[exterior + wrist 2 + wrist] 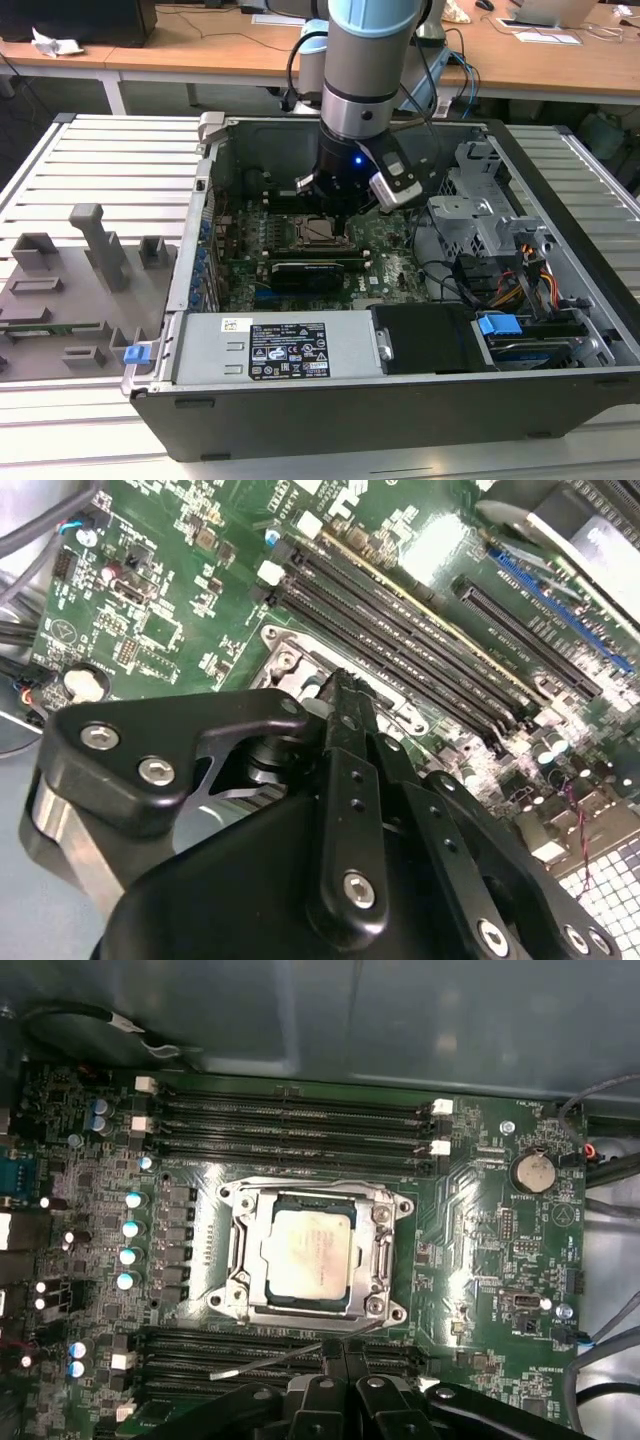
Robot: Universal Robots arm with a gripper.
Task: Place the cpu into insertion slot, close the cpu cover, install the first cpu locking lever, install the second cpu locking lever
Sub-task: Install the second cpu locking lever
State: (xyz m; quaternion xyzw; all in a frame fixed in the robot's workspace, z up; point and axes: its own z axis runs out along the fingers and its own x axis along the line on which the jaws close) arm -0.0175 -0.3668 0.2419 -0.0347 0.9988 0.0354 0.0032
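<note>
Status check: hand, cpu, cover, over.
Hand shut, empty, beside the socket. Cpu seated in insertion slot, cpu cover down. One thin lever sticks out by the hand.

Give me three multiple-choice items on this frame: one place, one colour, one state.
1. Where is the cpu?
A) outside the case
B) seated in the slot
C) on the memory slots

2. What colour is the board?
A) red
B) white
C) green

3. How is the cover?
A) down flat around the cpu
B) standing upright
C) taken off

Answers:
1 B: the first wrist view shows its silver face inside the slot.
2 C: green shows between the parts in both wrist views.
3 A: the plate lies flat with the cpu in its window.
</note>
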